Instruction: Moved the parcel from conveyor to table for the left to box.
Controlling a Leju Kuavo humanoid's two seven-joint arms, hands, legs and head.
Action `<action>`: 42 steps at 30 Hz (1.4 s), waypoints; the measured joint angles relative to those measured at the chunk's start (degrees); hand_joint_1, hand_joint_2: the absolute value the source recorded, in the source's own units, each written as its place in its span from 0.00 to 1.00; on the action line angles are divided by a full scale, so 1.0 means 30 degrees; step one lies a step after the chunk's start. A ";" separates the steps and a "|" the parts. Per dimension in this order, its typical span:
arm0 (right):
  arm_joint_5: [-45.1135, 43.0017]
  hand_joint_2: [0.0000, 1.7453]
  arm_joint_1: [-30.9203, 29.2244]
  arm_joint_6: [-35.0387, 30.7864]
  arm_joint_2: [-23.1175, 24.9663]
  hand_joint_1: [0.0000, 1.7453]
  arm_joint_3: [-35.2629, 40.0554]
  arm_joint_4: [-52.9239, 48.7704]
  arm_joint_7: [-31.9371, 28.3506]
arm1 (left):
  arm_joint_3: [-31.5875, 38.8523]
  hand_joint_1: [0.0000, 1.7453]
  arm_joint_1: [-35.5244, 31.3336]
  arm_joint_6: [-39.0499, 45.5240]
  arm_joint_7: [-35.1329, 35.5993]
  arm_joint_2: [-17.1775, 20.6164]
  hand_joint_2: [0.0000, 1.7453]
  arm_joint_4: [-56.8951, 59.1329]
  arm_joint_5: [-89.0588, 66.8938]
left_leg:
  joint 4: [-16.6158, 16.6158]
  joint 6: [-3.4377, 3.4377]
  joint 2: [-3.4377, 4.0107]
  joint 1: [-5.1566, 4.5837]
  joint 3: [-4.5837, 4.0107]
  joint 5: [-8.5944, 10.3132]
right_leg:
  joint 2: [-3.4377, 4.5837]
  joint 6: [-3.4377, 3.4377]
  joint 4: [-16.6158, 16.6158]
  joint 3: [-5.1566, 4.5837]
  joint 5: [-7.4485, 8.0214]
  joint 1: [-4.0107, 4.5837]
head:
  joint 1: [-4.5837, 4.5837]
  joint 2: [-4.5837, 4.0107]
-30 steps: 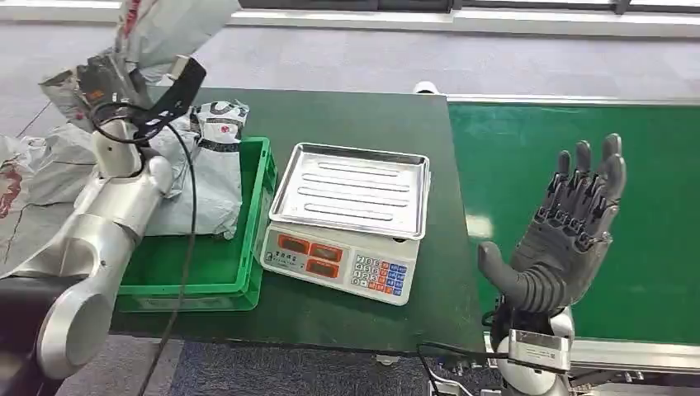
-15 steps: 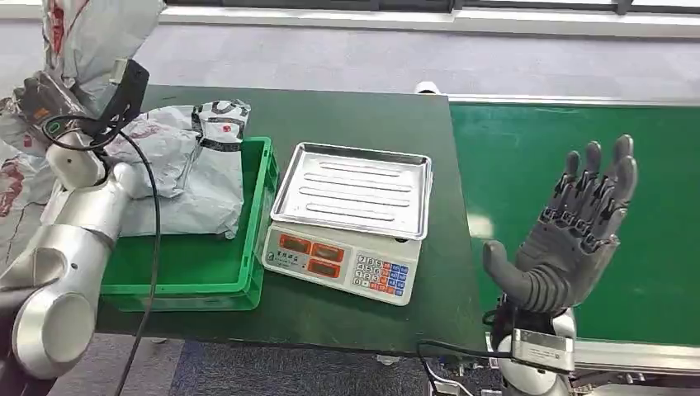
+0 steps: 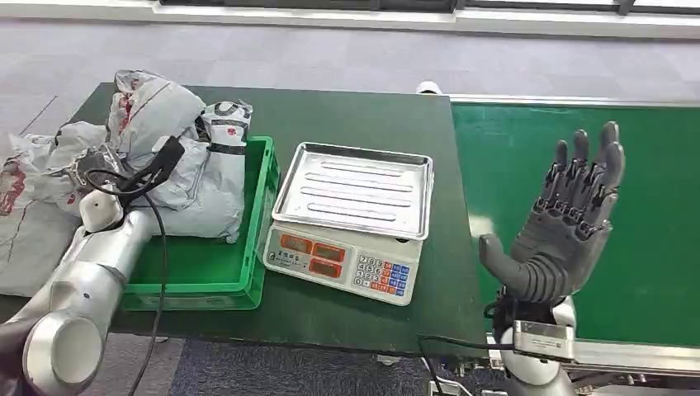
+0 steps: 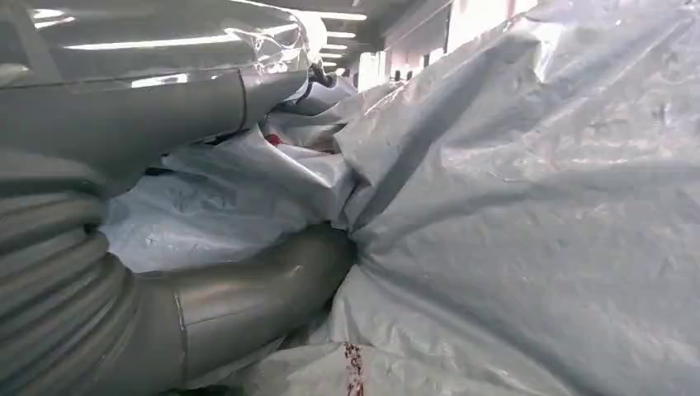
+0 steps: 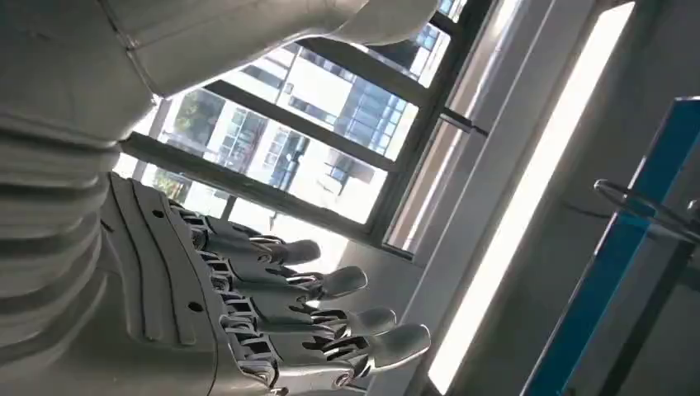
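A crumpled grey plastic parcel (image 3: 153, 107) lies on a heap of similar grey bags at the table's left end, beside and over the green crate (image 3: 256, 206). My left hand (image 3: 91, 169) is down among these bags, largely hidden by them and by its cable. In the left wrist view its thumb (image 4: 248, 297) is tucked under a fold of the parcel (image 4: 536, 206), still holding it. My right hand (image 3: 569, 223) is raised over the near edge of the green conveyor (image 3: 512, 140), open, with fingers (image 5: 330, 318) spread and nothing in it.
A white scale with a steel tray (image 3: 351, 194) stands mid-table, right of the crate. More grey bags (image 3: 33, 190) spill off the dark green table (image 3: 355, 111) to the left. The belt shows bare green around my right hand.
My left arm has come down from a high lift, bringing the parcel onto the heap by the crate. My right hand has barely shifted.
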 measured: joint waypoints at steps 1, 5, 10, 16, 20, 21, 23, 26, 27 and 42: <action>0.0000 1.00 -0.0004 -0.0022 0.0000 0.00 0.0007 0.0029 0.0000 | 0.0000 1.00 0.0017 0.0000 -0.0029 -0.0036 1.00 0.0007 0.0000 | 0.0000 0.0000 0.0001 0.0000 0.0000 0.0000 | 0.0000 0.0000 0.0000 0.0000 0.0000 -0.0001 | 0.0000 0.0000; 0.0000 1.00 -0.0011 -0.0080 -0.0007 0.00 0.0000 0.0116 -0.0007 | 0.0000 1.00 0.0024 -0.0007 -0.0036 -0.0138 1.00 0.0036 0.0000 | 0.0000 0.0001 0.0005 0.0000 0.0001 0.0000 | 0.0002 0.0000 -0.0001 0.0000 0.0000 -0.0001 | 0.0000 0.0000; 0.0007 1.00 -0.0012 -0.0080 -0.0015 0.00 0.0000 0.0182 -0.0007 | 0.0000 1.00 0.0027 -0.0007 -0.0036 -0.0175 1.00 0.0080 0.0000 | -0.0001 -0.0001 0.0008 0.0003 0.0005 0.0001 | 0.0003 0.0000 0.0000 -0.0001 0.0001 0.0000 | 0.0000 -0.0007; 0.0007 1.00 -0.0013 -0.0080 -0.0015 0.00 0.0007 0.0197 -0.0007 | 0.0000 0.18 0.0029 -0.0007 -0.0036 -0.0197 1.00 0.0080 0.0000 | -0.0001 -0.0002 0.0008 0.0005 0.0005 0.0002 | 0.0003 -0.0001 0.0001 -0.0001 0.0001 0.0000 | 0.0000 -0.0001; 0.0007 1.00 -0.0008 -0.0336 -0.0037 0.00 0.0007 0.0204 -0.0007 | 0.0086 0.00 0.0083 0.0577 -0.1812 -0.0430 0.00 0.0073 0.1021 | 0.0000 -0.0002 0.0004 0.0005 0.0005 0.0002 | 0.0002 -0.0001 0.0001 -0.0004 0.0000 0.0004 | 0.0000 0.0000; 0.0000 1.00 0.0108 -0.0875 -0.0182 0.00 0.0000 0.0291 -0.0007 | 0.1891 0.00 0.0160 0.0114 -0.9134 -0.1255 0.00 -0.0351 0.7736 | 0.0001 0.0001 -0.0033 0.0002 -0.0001 0.0003 | -0.0036 0.0000 -0.0001 0.0006 0.0000 0.0003 | 0.0000 0.0000; -0.0131 1.00 0.0173 -0.0940 -0.0321 0.00 0.0007 0.0379 -0.0080 | 0.4012 0.00 0.0321 -0.1937 -1.3553 -0.2187 0.00 -0.0868 1.3279 | 0.0001 0.0003 -0.0029 -0.0009 0.0003 0.0002 | -0.0034 0.0001 -0.0009 0.0012 0.0000 -0.0005 | 0.0000 0.0000; -0.0656 1.00 0.0310 -0.1064 -0.0700 0.00 -0.0059 0.0473 -0.0358 | 0.5515 0.00 0.1544 -0.6166 -1.7730 -0.3769 0.00 -0.2688 2.0508 | 0.0002 0.0028 -0.0006 -0.0049 0.0014 -0.0016 | -0.0014 0.0015 -0.0019 0.0014 -0.0003 -0.0040 | 0.0000 0.0000; -0.0773 1.00 0.0473 -0.1086 -0.0787 0.00 -0.0145 0.0473 -0.0610 | 0.5365 0.00 0.2476 -0.6887 -1.8162 -0.4519 0.00 -0.4003 2.2890 | 0.0000 0.0055 -0.0002 -0.0065 0.0030 -0.0037 | -0.0010 0.0020 -0.0023 0.0027 -0.0007 -0.0058 | 0.0000 -0.0007; 0.1107 1.00 0.5614 -0.1115 0.1152 0.00 -0.1348 -0.4701 -0.2601 | -0.6245 0.00 1.0766 -1.0988 -1.8389 -0.7694 0.00 -1.6328 3.4679 | -0.0011 0.0132 -0.0058 -0.0091 0.0165 -0.0194 | -0.0095 0.0136 -0.0023 0.0183 -0.0220 -0.0081 | 0.0022 0.0000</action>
